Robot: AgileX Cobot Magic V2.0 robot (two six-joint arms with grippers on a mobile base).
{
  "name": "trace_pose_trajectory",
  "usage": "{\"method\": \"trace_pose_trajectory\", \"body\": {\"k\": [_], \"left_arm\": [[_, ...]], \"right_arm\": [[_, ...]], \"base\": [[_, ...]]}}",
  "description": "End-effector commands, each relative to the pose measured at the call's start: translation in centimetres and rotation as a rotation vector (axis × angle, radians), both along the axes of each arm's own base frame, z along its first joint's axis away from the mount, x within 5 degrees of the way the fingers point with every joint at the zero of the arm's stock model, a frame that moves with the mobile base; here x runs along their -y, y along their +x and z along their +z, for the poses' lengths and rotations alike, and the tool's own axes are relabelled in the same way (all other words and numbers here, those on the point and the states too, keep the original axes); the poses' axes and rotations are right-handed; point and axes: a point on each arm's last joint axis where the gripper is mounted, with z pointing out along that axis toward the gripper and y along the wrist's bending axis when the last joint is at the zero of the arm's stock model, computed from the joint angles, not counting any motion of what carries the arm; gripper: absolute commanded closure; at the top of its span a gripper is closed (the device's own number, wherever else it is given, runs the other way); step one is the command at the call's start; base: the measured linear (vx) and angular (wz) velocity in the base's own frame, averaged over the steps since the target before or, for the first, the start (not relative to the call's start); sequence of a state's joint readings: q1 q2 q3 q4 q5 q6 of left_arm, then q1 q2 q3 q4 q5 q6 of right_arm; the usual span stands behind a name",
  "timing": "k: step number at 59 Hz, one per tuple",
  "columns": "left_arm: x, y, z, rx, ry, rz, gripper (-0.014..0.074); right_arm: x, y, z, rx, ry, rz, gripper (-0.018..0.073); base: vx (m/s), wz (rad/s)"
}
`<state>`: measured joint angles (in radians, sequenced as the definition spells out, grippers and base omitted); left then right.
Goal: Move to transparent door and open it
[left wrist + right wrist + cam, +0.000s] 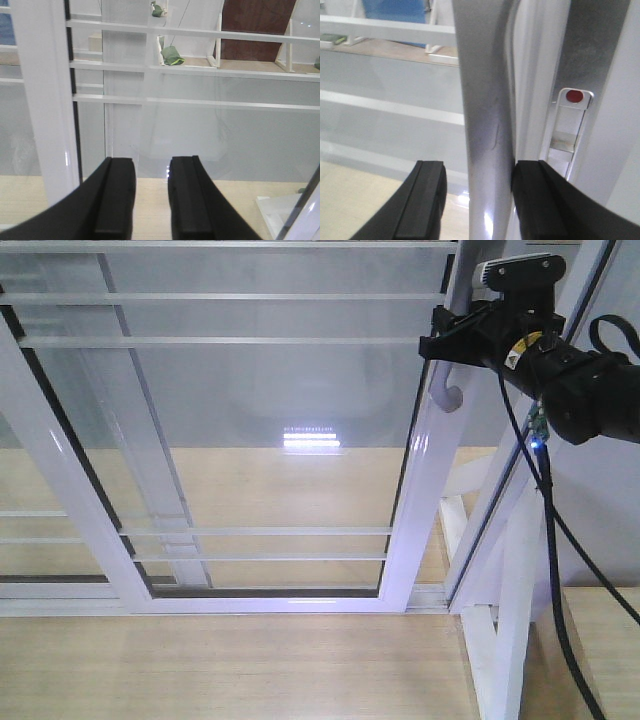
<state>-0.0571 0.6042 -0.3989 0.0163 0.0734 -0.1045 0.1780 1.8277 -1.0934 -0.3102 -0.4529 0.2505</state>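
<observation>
The left pincer (151, 200) hangs before the glass, its fingers (116, 200) parted by a narrow gap and empty. The transparent door (250, 420) fills the front view from 9 o'clock to centre. Its curved grey handle (452, 392) sits at 2 o'clock. The right pincer (479, 172) straddles that handle, open: one finger (530, 200) touches it, the other stands apart.

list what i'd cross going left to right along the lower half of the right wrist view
black finger → small gap → curved grey handle → second black finger, right against the handle → latch slot with red dot
</observation>
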Motion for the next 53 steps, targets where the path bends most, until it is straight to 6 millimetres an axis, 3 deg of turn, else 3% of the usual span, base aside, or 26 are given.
{"method": "trace_pose_trajectory", "body": {"k": [1, 14, 33, 40, 53], "left_arm": [[0.1, 0.2, 1.6, 0.105, -0.014, -0.003, 0.0267], [0.1, 0.5, 1.4, 0.087, -0.012, -0.005, 0.0257], [2.5, 4.2, 0.3, 0.12, 0.094, -0.146, 0.0204], [3.9, 5.3, -0.1, 0.157, 0.08, -0.204, 0.0204], [6.4, 7.1, -1.9, 0.152, 0.079, -0.301, 0.0204]], "right_arm": [[-0.8, -0.4, 3.7, 0.158, 0.024, 0.048, 0.0183], [0.3, -2.7, 7.1, 0.072, -0.017, -0.019, 0.0183], [2.7, -9.4, 13.3, 0.027, -0.135, -0.115, 0.0183], [3.9, -12.9, 13.2, 0.046, -0.12, -0.134, 0.0183], [6.1, -20.8, 9.4, -0.029, -0.13, -0.188, 0.0183]], "base": [[0.0, 0.0], [0.0, 0.0], [0.0, 0.0], [0.0, 0.0], [0.0, 0.0]]}}
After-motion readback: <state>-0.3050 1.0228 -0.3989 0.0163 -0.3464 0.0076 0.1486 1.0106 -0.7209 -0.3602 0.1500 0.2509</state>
